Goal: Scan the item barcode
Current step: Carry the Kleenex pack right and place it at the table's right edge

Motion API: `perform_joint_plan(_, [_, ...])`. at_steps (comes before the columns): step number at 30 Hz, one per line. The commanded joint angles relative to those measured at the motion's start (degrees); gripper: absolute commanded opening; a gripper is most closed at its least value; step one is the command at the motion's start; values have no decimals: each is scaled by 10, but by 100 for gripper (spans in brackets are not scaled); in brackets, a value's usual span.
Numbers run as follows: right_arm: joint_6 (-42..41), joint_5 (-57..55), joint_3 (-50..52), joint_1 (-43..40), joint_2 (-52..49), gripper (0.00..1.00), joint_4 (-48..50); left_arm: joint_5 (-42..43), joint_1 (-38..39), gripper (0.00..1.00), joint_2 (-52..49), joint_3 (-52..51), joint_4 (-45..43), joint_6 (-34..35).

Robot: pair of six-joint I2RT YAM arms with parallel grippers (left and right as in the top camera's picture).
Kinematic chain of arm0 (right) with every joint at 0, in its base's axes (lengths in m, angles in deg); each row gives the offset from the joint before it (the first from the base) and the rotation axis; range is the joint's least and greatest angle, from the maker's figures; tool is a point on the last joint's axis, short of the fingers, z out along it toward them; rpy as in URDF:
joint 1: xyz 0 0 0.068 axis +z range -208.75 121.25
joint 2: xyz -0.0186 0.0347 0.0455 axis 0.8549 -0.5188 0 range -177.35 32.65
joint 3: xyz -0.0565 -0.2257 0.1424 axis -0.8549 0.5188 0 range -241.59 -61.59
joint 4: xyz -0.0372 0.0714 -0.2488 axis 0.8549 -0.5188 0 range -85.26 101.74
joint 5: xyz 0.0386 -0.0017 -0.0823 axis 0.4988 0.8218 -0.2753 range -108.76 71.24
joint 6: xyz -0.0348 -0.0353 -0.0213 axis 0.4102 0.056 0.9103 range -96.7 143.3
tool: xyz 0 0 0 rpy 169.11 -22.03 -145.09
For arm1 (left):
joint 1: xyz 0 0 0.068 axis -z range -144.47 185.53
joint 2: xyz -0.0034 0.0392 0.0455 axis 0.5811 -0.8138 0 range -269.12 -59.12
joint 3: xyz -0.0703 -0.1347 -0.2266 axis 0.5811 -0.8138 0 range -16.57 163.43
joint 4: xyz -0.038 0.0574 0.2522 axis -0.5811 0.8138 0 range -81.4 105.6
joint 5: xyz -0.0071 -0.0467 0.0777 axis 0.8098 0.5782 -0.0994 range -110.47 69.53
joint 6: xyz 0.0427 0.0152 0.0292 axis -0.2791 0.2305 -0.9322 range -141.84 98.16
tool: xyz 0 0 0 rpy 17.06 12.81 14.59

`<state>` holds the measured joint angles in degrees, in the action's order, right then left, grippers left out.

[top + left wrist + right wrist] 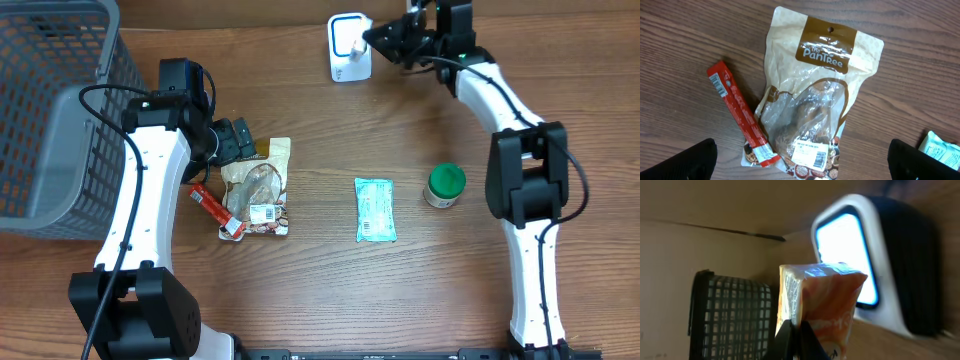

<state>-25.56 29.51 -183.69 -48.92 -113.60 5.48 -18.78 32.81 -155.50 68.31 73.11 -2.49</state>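
Orange packet (pixel 826 300) half-hidden in R gripper (pixel 799 338)

Both arms share one build: smooth white shells over the long links, with boxy black housings at the joints. The left arm (pixel 140 200) has a black housing at its far end and a bulky black block at its near end. The right arm (pixel 520 130) has a large black housing midway along. A thin black left cable (pixel 100 95) loops off the left arm and follows its white link, and a right cable (pixel 548 265) trails along the right arm's near link. The left gripper (pixel 232 140) is black, its fingertips (pixel 687 160) rounded matte black lumps in the left wrist view. The right gripper (pixel 385 40) is black too, with dark narrow fingers (pixel 787 340).
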Motion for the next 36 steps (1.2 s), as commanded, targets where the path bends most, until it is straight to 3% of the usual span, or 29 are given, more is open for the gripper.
perform_joint_plan(1, [105, 11, -13, -29, 108, 4, -86, 4, 1, 100, 1, 2, -1, 6])
perform_joint_plan(10, [365, -16, -13, -86, 223, 4, -499, 4, 1, 100, 1, 2, -1, 6])
perform_joint_plan(13, [423, -109, -13, -108, 226, 4, -645, 4, 1, 100, 1, 2, -1, 6])
perform_joint_plan(17, [432, -345, 29, -127, 226, 4, -790, 4, 1, 100, 1, 2, -1, 6])
perform_joint_plan(20, [420, -461, 92, -128, 226, 4, -807, 4, 1, 100, 1, 2, -1, 6])
perform_joint_plan(28, [351, -678, 256, -128, 226, 4, -680, 4, 1, 100, 1, 2, -1, 6])
perform_joint_plan(33, [351, -723, 303, -129, 226, 4, -627, 4, 1, 100, 1, 2, -1, 6])
perform_joint_plan(34, [352, -723, 304, -129, 226, 8, -625, 4, 1, 100, 1, 2, -1, 6])
perform_joint_plan(36, [351, -723, 304, -129, 226, 42, -623, 4, 1, 100, 1, 2, -1, 6])
